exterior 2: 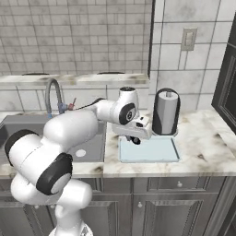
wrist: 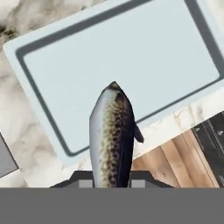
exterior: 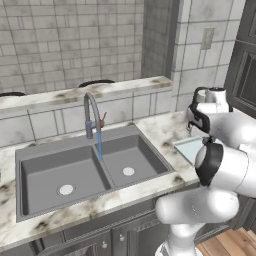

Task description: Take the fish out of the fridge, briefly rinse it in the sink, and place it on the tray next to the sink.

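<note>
- The gripper (wrist: 112, 183), at the frame's bottom centre, is clamping the fish (wrist: 112, 135) between its fingers.
- The fish is hanging over the tray (wrist: 122, 61), reaching up to mid-frame.

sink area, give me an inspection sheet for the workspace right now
surface: marbled counter, bare stone around the sink and tray
fish: held between the pincer fingers, poking out over the tray's near rim
tray: pale blue, flat on the counter right of the sink, nothing lying on it
sink: two dark basins, both bare; a thin blue stream runs from the tap
clutter: dark cylinder with white top standing behind the tray
pincer: above the tray, shut on the fish
cables: nothing seen
surroundings: tiled wall, wall outlet, dark cupboards below, wood floor
</note>
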Available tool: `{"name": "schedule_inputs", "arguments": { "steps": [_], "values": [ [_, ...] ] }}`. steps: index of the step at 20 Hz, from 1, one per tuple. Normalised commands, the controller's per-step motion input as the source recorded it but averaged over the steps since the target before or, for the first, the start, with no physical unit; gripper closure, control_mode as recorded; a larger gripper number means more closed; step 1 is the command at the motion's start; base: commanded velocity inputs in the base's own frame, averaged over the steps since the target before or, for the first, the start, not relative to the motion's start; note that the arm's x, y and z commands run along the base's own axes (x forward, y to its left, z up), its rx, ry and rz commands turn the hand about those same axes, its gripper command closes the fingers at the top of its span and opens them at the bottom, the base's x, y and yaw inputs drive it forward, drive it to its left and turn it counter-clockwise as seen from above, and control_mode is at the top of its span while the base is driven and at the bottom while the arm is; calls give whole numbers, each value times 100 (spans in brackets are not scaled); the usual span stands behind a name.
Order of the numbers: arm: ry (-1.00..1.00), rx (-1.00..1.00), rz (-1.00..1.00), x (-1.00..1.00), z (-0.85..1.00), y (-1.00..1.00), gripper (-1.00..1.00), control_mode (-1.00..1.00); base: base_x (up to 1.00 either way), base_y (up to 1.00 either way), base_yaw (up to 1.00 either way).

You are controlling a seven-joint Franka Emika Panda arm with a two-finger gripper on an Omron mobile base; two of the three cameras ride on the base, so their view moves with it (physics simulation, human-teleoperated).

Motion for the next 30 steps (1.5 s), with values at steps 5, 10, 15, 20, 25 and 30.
{"name": "schedule_inputs", "arguments": {
  "steps": [5, 10, 15, 20, 25, 30],
  "values": [
    [-7, -1, -3, 33, -39, -12, 100, -100, 0, 0, 0],
    [-3, 0, -7, 49, -19, -6, 100, -100, 0, 0, 0],
    [-5, 0, -8, 50, -21, -12, 100, -100, 0, 0, 0],
    [-17, -5, -13, 28, -22, -11, 100, -100, 0, 0, 0],
    [-5, -2, -8, 15, -6, -2, -100, -100, 0, 0, 0],
    [-4, 0, -1, 1, 10, 0, -100, -100, 0, 0, 0]
  ]
}}
